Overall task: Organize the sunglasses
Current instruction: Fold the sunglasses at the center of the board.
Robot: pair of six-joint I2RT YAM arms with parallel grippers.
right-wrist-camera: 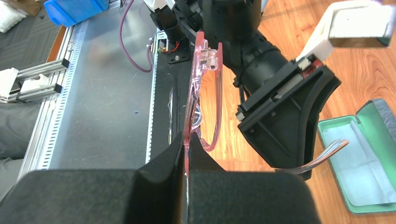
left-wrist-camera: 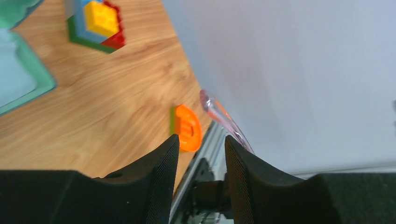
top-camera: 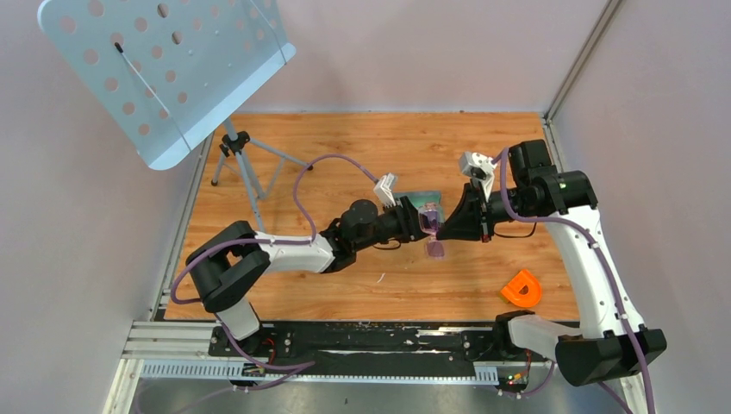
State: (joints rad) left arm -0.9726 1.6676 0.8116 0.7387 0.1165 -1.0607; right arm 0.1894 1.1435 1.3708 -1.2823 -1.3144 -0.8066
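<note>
The sunglasses (right-wrist-camera: 194, 93), with a translucent pink frame, hang in the air over the middle of the table (top-camera: 345, 138). My right gripper (right-wrist-camera: 187, 144) is shut on the frame's edge. One lens (top-camera: 435, 249) hangs below the two grippers in the top view. My left gripper (top-camera: 421, 220) faces the right gripper (top-camera: 442, 228) at close range. In its own view the left gripper (left-wrist-camera: 201, 139) is open with nothing between its fingers. One slim clear arm (left-wrist-camera: 219, 116) of the glasses lies just past the right fingertip (left-wrist-camera: 231, 142). That arm (right-wrist-camera: 327, 151) reaches toward the case.
The grey case (right-wrist-camera: 369, 158) lies open with its teal inside up, behind the grippers (top-camera: 424, 199). An orange half-round piece (top-camera: 521, 289) sits near the front right. Coloured toy bricks (left-wrist-camera: 98, 23) lie by the case. A music stand (top-camera: 172, 69) stands at the back left.
</note>
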